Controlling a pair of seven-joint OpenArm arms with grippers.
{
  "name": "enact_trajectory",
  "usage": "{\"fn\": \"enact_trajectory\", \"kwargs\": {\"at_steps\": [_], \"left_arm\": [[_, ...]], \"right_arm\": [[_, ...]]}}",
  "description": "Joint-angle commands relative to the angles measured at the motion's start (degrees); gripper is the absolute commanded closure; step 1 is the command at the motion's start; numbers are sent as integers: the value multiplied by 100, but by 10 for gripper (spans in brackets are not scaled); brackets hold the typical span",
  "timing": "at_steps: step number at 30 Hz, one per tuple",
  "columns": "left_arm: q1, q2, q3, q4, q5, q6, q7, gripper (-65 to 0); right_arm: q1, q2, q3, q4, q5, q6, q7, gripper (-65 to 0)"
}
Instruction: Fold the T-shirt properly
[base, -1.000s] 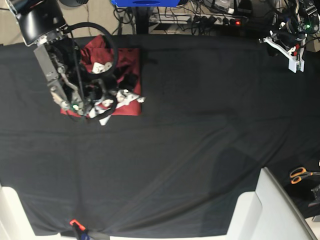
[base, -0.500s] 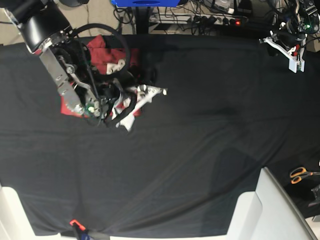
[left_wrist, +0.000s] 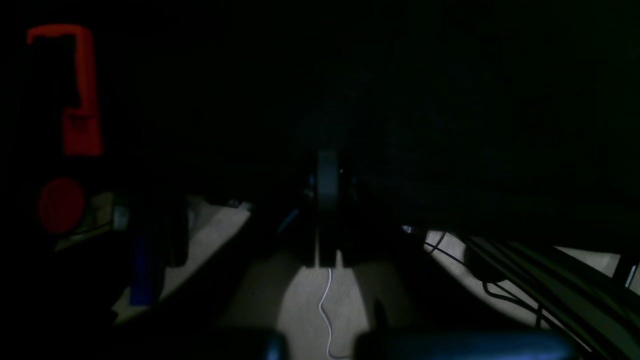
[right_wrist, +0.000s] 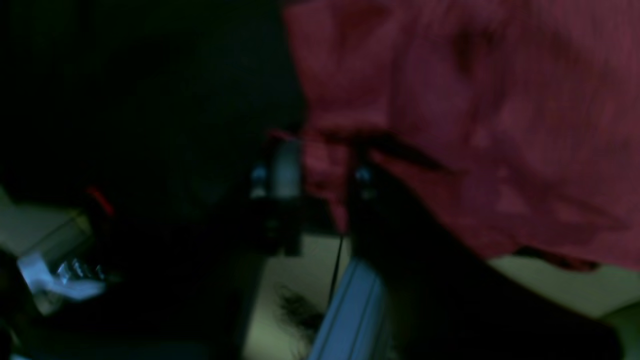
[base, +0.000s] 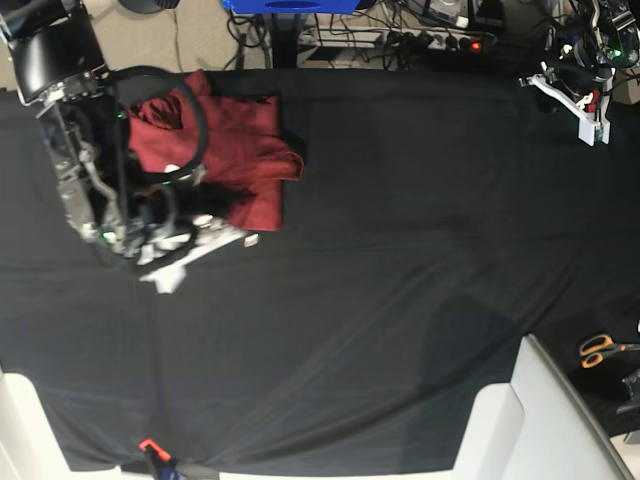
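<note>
Folding partly complete; final shape pending.
T-shirt (base: 235, 135): compact, uneven bundle at the far right-arm side of the black cloth (base: 350, 310); loose edges appear to need tucking and flattening. Left jaws (left_wrist: 327, 210): clenched, empty. Right jaws (right_wrist: 325, 185): at the fabric; blur prevents confirming any grasp.
</note>
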Motion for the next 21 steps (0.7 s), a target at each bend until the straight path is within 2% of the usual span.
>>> {"fn": "enact_trajectory", "kwargs": {"at_steps": [1,4,7,13,17,21], "left_arm": [[41,-111,-71,71,-59,-23,-74,0],[67,-111,-80,71,-59,-23,-74,0],[67,-120,-80,71,-59,-23,-74,0],[32,-120,-71,71,-50,-23,-74,0],[32,-120,-62,71,-50,-23,-74,0],[32,-120,-53,71,-50,-23,-74,0]], "right_arm": [[10,102,291,48,-23,-25,170,-59],[-316,102,863,154,-23,-25,363,-51],[-509,216,1074,417,-23,-25,618,-51],[-518,313,1188,-119,-14,-25,811,-51],[-403,172,1170,-699,-14,-25,820,-51],[-289,75,1170,-813,-23,-25,908,-50]]}}
